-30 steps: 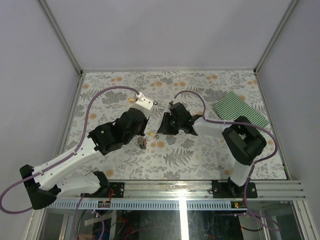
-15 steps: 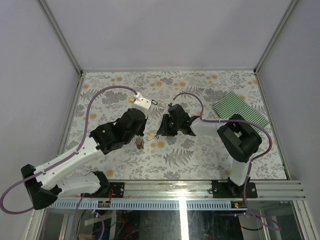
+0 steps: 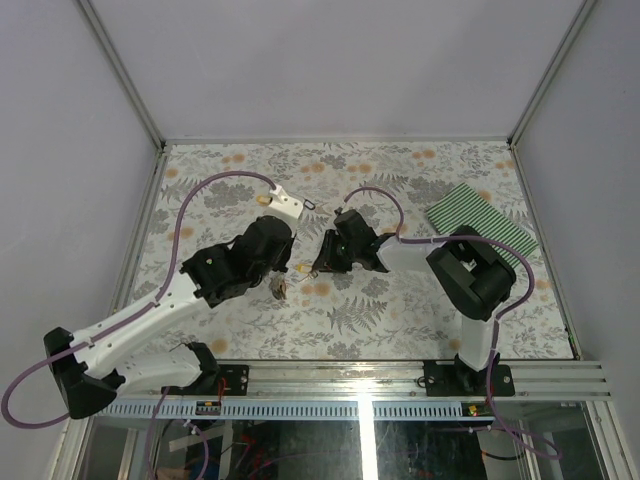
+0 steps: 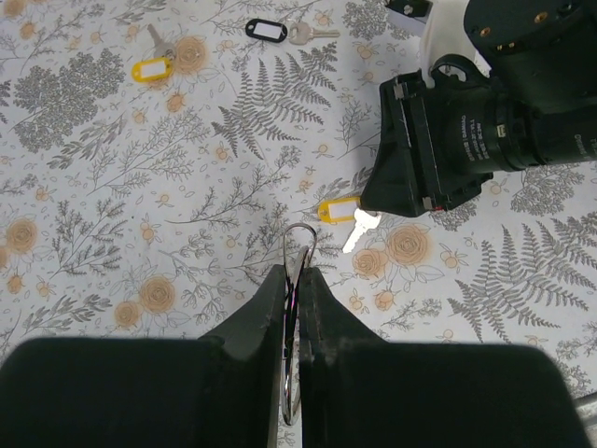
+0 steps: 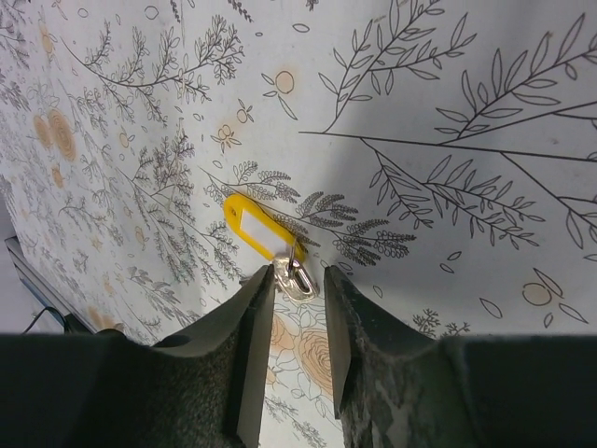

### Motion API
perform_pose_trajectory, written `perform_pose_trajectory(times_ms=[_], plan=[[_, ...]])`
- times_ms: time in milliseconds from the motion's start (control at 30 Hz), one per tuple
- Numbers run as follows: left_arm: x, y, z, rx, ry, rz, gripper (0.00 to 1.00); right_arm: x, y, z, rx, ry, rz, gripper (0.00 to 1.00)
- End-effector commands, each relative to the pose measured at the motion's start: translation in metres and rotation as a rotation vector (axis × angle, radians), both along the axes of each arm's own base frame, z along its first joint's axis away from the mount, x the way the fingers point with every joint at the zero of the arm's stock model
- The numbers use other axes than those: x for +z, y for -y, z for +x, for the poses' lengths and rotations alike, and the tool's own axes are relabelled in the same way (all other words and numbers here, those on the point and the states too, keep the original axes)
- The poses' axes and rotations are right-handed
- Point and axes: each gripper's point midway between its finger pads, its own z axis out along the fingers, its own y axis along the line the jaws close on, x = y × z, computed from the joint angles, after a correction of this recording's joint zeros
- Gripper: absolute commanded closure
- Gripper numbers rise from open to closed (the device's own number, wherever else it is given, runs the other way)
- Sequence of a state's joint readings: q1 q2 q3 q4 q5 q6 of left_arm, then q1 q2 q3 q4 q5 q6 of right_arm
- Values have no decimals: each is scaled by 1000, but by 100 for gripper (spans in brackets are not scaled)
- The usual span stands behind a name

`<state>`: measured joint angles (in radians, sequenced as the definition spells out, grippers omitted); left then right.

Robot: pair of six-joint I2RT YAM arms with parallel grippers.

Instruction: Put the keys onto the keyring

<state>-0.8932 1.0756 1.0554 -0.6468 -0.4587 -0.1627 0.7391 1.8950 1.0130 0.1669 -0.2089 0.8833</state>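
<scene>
A: Left gripper (image 4: 297, 271)?
B: Clamped on keyring (image 4: 300, 241), around the table (image 3: 400, 310) middle.
A: Right gripper (image 5: 297, 280)?
B: Jaws apart, straddling yellow-tagged key (image 5: 254, 224), lying flat near keyring.
A: Others?
B: Second yellow key (image 4: 152, 68) and black key (image 4: 268, 30), off apart.

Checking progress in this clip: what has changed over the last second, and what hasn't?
The right end effector edged left toward the yellow-tagged key, its open jaws astride it, not gripping yet. The left end effector stayed shut on the keyring; the striped cloth did not move.
</scene>
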Motion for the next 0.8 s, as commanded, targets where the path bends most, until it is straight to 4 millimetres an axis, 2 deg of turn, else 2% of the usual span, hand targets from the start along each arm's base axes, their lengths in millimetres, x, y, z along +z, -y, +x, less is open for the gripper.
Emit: perform_pose_trajectory(times_ms=[0, 467, 767], plan=[[22, -3, 12, 73, 33, -41, 100, 0, -13, 6, 13, 19, 20, 67], [22, -8, 17, 97, 19, -30, 100, 0, -18, 7, 24, 23, 45, 84], [30, -9, 16, 97, 43, -53, 100, 14, -19, 11, 52, 97, 67, 99]])
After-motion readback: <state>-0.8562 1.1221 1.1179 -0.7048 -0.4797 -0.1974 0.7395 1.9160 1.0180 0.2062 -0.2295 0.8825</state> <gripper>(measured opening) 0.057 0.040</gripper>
